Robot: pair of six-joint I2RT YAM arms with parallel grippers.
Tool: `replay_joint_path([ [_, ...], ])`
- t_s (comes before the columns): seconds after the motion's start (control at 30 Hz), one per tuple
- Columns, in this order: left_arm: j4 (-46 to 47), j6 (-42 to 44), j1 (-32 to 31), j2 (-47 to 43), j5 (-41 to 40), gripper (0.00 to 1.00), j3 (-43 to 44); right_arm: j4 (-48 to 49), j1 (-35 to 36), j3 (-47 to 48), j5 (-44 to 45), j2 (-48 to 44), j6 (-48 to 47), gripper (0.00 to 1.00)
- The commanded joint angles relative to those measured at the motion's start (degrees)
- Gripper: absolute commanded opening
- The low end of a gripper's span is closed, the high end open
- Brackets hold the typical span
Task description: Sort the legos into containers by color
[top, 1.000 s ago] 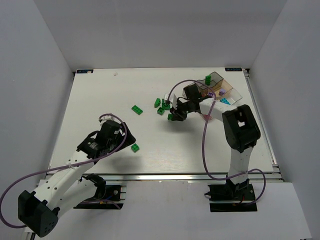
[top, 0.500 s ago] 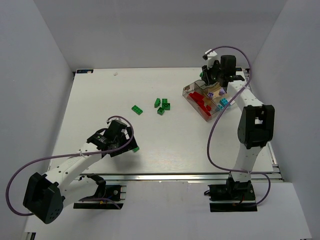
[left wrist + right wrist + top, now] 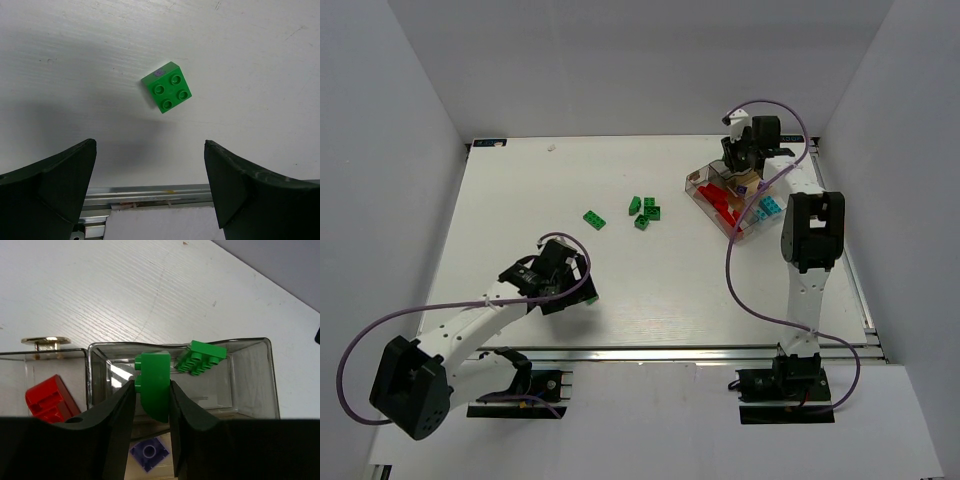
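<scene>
My right gripper (image 3: 152,390) is shut on a green lego (image 3: 155,382) and holds it over the far compartment of the clear tray (image 3: 270,385), where another green lego (image 3: 201,357) lies. In the top view this gripper (image 3: 736,164) hangs above the tray's (image 3: 694,183) far end. Red legos (image 3: 722,206), cyan ones (image 3: 766,208) and two purple ones (image 3: 148,452) lie in other compartments. My left gripper (image 3: 149,150) is open just above the table, with a square green lego (image 3: 166,93) lying a little ahead of its fingers (image 3: 65,175).
Four green legos (image 3: 645,212) lie in a cluster mid-table and one more (image 3: 594,219) to their left. The table's metal front rail (image 3: 150,192) runs under the left arm. White walls close in the table's sides and back.
The right arm swung from the mid-table cluster to the tray's far end, carrying the green lego. The left arm lowered toward the green lego near the front edge.
</scene>
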Motion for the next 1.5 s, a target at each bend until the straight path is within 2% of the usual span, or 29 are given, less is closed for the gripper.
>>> replay_joint_path([
  [0.0,1.84,1.08,-0.11,1.12,0.82,0.98,1.11,-0.04,-0.77,2.68,-0.71,-0.45,-1.44,0.40],
  [0.1,2.46,1.87,-0.11,3.31,1.08,0.98,1.63,-0.39,-0.95,2.06,-1.76,-0.72,-1.54,0.59],
  [0.2,2.72,2.75,-0.11,5.78,1.34,0.98,2.42,-0.39,-1.12,1.80,-2.99,-1.15,-1.36,0.64],
  [0.37,2.99,3.11,-0.11,9.38,0.64,0.98,3.30,-0.74,-1.47,1.54,-4.92,-2.38,-0.75,0.64],
  [0.5,2.46,2.58,-0.11,11.67,-0.59,0.93,4.00,-0.31,-2.09,-2.41,-15.27,-7.38,-0.83,0.50],
  [0.57,1.93,1.97,-0.11,12.81,-1.64,0.89,4.27,2.14,-2.44,-8.37,-22.92,-12.39,-1.27,0.49],
  [0.73,3.16,1.96,-0.11,18.43,-1.47,0.84,5.67,7.34,-1.66,-21.73,-30.84,-23.11,-0.13,0.52],
  [0.93,5.80,4.51,-0.11,26.24,0.99,0.84,9.27,7.96,-1.83,-26.50,-32.88,-27.87,1.98,0.55],
  [1.07,5.80,5.30,-0.11,29.68,2.49,0.80,11.30,8.14,-2.09,-29.22,-33.14,-29.37,1.90,0.56],
  [1.17,5.45,5.74,-0.11,30.83,2.84,0.73,12.44,8.14,-2.09,-30.28,-33.41,-30.25,1.72,0.56],
  [1.2,5.36,6.00,-0.11,31.00,3.19,0.66,12.70,8.14,-2.09,-30.80,-33.41,-30.60,1.72,0.56],
  [1.23,5.01,6.35,-0.11,31.27,3.45,0.63,13.06,8.14,-2.18,-31.07,-33.41,-30.77,1.81,0.56],
  [1.4,3.08,8.99,-0.64,30.83,3.98,0.59,13.85,8.14,-2.18,-31.86,-33.50,-31.39,2.07,0.56],
  [1.47,2.29,10.30,-0.64,30.39,3.98,0.53,13.59,8.14,-2.18,-32.21,-33.67,-31.39,2.07,0.56],
])
